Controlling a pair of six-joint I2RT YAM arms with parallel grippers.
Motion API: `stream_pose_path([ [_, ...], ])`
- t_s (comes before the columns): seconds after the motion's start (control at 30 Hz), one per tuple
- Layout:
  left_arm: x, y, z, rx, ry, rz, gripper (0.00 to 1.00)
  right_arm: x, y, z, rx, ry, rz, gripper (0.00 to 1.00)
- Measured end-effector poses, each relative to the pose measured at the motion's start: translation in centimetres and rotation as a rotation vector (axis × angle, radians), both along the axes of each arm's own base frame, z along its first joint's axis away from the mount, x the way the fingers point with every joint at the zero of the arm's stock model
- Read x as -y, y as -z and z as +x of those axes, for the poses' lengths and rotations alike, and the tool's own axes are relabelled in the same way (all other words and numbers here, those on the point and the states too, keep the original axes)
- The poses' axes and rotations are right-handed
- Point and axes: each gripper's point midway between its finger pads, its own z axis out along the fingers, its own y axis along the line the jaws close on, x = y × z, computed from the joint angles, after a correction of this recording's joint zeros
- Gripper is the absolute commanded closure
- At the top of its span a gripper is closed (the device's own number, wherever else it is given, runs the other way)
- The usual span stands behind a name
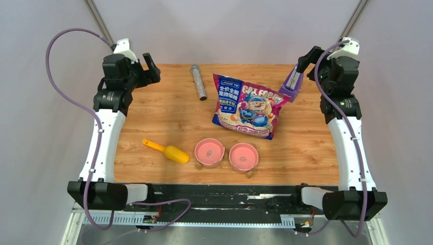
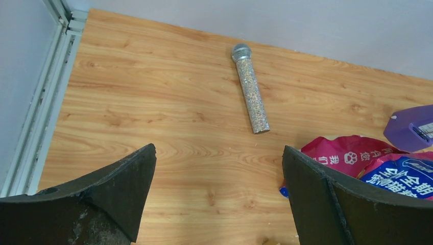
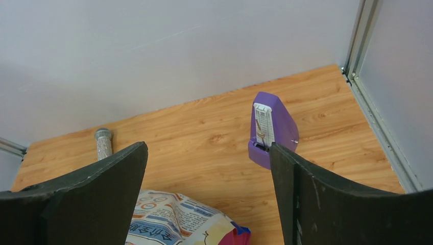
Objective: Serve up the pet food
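On the table (image 1: 153, 112), a bag (image 1: 247, 104) marked "CAT FOOD" beside Chinese characters is noted. Left gripper (image 2: 219, 153) and right gripper (image 3: 208, 148) are held wide, empty.

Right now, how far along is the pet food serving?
Done: nothing; both pink bowls look empty, no kibble shows. In hand: nothing; both jaws open, raised at the back corners. Left: everything; bag lies flat, yellow scoop lies beside the bowls.
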Motion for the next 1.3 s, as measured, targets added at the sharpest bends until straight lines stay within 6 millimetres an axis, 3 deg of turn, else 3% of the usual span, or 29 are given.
stream_pose_path([
  [0.27,1.8,1.2,0.6,0.025,0.080,-0.060,0.00,-1.2,1.5,0.4,-0.034,-0.065,0.023,0.08],
  [0.47,5.3,7.6,0.7,-0.072,0.197,-0.210,0.02,-1.4,3.5,1.8,-0.098,-0.088,0.120,0.13],
  [0.67,11.2,14.6,0.2,-0.251,0.306,-0.272,0.15,0.5,8.0,3.1,-0.234,-0.084,0.300,0.27],
  [0.8,14.8,18.4,0.2,-0.362,0.361,-0.307,0.21,0.1,11.2,3.1,-0.327,-0.096,0.428,0.35],
  [1.07,19.9,23.8,-0.5,-0.479,0.469,-0.306,0.46,-1.6,18.9,3.7,-0.538,-0.105,0.602,0.45],
  [1.3,23.4,28.1,-1.2,-0.558,0.569,-0.304,0.52,-3.1,22.8,3.9,-0.659,-0.167,0.680,0.48],
])
